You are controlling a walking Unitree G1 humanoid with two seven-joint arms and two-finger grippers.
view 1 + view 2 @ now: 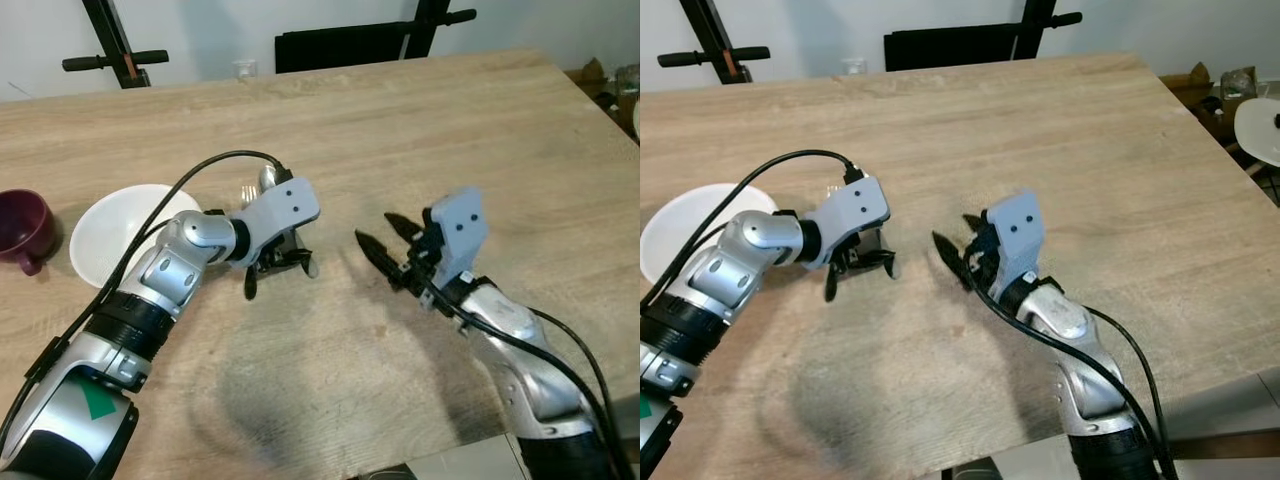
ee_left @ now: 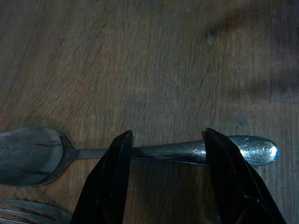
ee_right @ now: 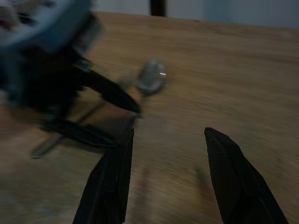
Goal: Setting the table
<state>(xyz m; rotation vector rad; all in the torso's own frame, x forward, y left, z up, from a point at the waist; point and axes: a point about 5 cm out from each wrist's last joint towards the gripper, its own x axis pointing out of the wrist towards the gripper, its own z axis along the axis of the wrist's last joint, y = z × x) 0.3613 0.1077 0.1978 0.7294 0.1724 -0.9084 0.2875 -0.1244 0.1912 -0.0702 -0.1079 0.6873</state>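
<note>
Left wrist view: spoon (image 2: 140,151) lies on table (image 2: 154,60) between open left gripper's (image 2: 166,161) fingers.

Bright, even head views — dim left wrist view, motion-blurred right wrist view.

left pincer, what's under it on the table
A spoon lies flat on the wooden table, its handle crossing between the open left pincer fingers. Fork tines show beside the spoon's bowl. The rest of the fork is covered by the pincer.
</note>
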